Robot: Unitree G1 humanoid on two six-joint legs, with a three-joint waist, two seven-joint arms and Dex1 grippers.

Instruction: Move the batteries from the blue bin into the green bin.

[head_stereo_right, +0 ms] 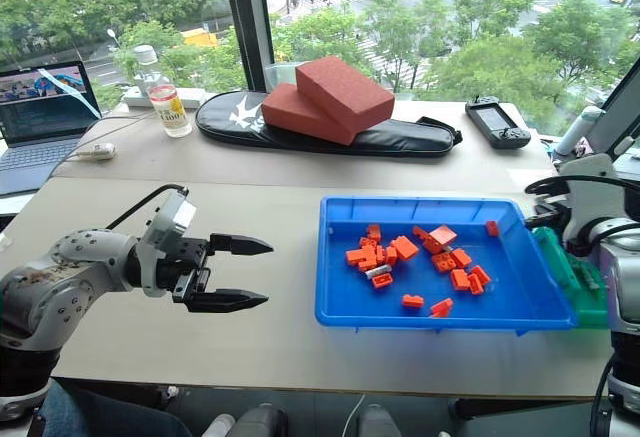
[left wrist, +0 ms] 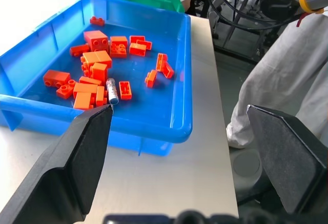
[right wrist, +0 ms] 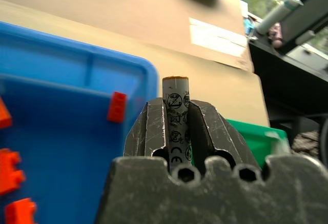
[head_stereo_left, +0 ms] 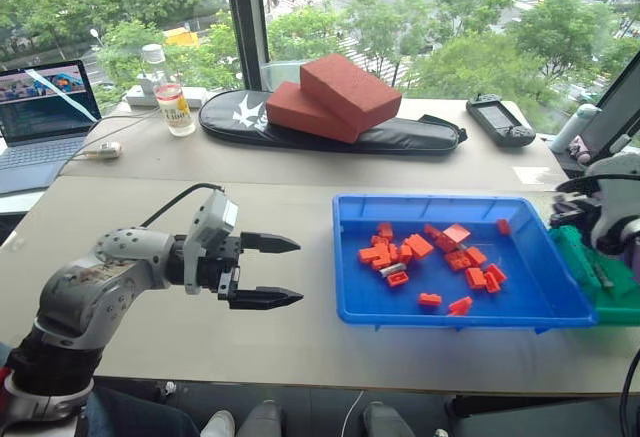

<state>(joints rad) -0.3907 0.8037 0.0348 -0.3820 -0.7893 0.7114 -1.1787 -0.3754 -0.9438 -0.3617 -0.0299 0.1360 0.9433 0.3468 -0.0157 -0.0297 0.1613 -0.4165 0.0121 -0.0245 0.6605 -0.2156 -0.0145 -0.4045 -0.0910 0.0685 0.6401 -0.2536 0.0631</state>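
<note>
Holding orange blocks (head_stereo_left: 420, 247) and one battery (left wrist: 111, 91), blue bin (head_stereo_left: 350, 307) sits at 9 o'clock of green bin (head_stereo_left: 620, 302); right gripper (right wrist: 176, 124) clamps a second battery (right wrist: 176, 116), left gripper (head_stereo_left: 270, 270) spread, empty.

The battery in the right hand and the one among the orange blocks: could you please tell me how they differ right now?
The battery in the right hand is clamped between that hand's fingers, while the battery among the orange blocks lies loose. The held one is outside the blue bin, near the green bin; the other still rests on the blue bin's floor. Both are slim silvery-grey cylinders.
</note>
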